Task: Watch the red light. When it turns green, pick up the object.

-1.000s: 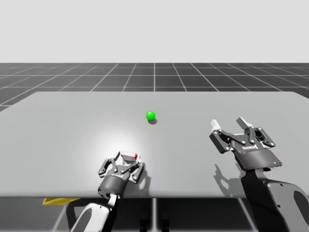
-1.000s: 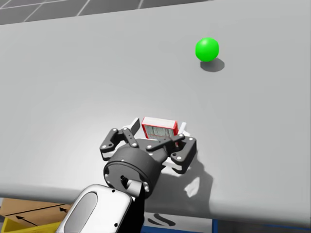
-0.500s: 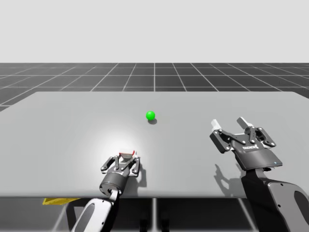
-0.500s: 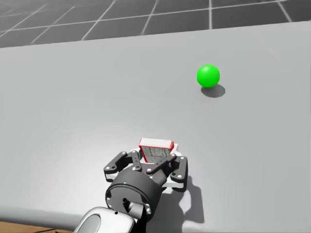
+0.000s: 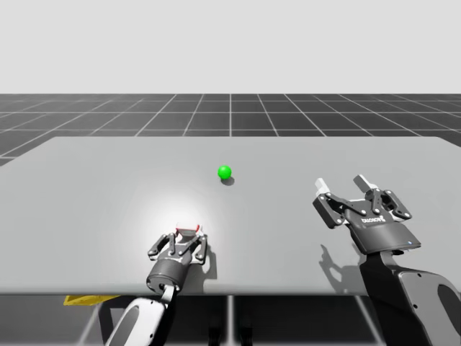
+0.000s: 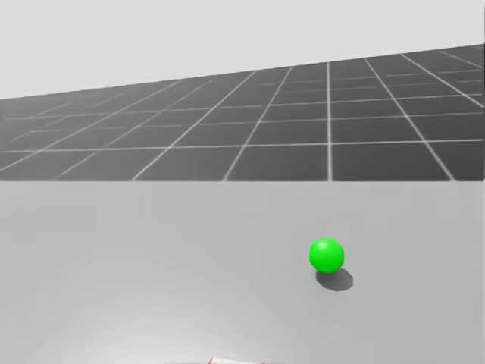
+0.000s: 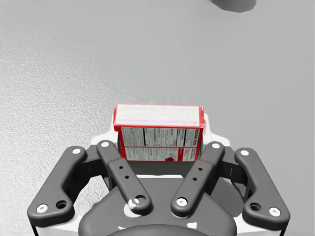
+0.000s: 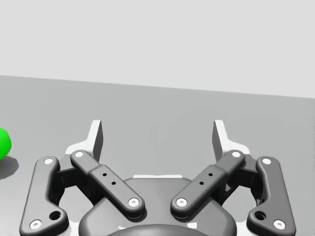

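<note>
Left gripper [image 5: 187, 234] pinches the red-and-white box [image 7: 158, 118] from both sides, near the table's [image 5: 86, 187] front edge. Green light [image 5: 225, 171] sits at 1 o'clock from the box, well apart. Right gripper [image 8: 158, 135] is spread, at 3 o'clock from the box. The head view cuts the box to a sliver. Contact between box and table cannot be told.

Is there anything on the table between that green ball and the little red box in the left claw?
No. In the high view, only bare grey table separates the green ball from the red box.
</note>
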Action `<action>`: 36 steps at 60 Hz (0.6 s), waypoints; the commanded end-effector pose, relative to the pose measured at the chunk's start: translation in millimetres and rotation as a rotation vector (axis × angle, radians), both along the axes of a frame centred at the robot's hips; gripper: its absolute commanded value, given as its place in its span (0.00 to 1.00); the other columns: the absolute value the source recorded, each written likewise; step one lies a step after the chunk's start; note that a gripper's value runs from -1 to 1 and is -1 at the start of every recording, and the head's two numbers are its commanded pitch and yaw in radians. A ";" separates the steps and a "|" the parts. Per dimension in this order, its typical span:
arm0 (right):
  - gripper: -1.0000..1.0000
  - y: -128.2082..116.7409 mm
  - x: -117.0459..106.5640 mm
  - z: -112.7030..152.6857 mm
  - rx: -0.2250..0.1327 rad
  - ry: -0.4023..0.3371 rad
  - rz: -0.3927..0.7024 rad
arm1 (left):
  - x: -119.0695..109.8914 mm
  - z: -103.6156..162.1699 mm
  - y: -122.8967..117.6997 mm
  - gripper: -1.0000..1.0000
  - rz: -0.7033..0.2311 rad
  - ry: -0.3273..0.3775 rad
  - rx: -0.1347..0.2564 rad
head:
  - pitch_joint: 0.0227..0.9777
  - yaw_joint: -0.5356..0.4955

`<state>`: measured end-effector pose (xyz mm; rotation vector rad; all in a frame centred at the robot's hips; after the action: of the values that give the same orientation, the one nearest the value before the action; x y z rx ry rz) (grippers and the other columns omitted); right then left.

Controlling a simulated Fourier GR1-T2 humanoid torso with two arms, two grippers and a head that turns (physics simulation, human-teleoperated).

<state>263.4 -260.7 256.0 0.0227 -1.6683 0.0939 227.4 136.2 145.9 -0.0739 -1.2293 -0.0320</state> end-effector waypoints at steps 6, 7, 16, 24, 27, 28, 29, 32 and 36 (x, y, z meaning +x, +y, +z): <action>0.00 -1.8 0.1 -1.0 -0.006 0.001 -0.005 | -3.7 -1.1 -8.8 1.00 -0.102 0.009 -0.020 | 0.42 0.75; 0.00 -1.8 0.1 -1.0 -0.005 0.002 -0.005 | -3.6 0.9 -8.6 1.00 -0.102 0.005 -0.020 | 0.42 0.75; 0.00 -2.5 0.8 -1.1 -0.010 0.000 -0.003 | 1.4 26.0 -4.0 1.00 -0.104 -0.051 -0.021 | 0.42 0.76; 0.00 -2.9 1.6 -1.2 -0.011 0.000 -0.005 | 10.2 50.6 1.4 1.00 -0.096 -0.106 -0.016 | 0.42 0.76; 0.00 -2.9 1.8 -1.0 -0.010 0.001 -0.005 | 15.0 64.7 4.1 0.99 -0.093 -0.136 -0.012 | 0.42 0.76; 0.00 -2.9 1.8 -1.0 -0.011 0.000 -0.005 | 16.0 67.4 4.6 1.00 -0.094 -0.142 -0.010 | 0.42 0.76; 0.00 -2.8 1.9 -1.1 -0.011 0.000 -0.005 | 16.8 70.3 5.2 1.00 -0.094 -0.149 -0.007 | 0.42 0.76; 0.00 -2.7 2.0 -1.2 -0.012 0.000 -0.006 | 21.4 83.5 7.5 0.99 -0.092 -0.179 0.001 | 0.42 0.76; 0.00 -2.8 2.2 -1.1 -0.012 0.000 -0.006 | 25.9 97.5 9.0 0.99 -0.087 -0.214 0.014 | 0.42 0.76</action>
<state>265.2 -263.2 254.8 0.0102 -1.6674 0.0991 239.8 153.0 206.4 -0.0352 -1.3564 -0.0218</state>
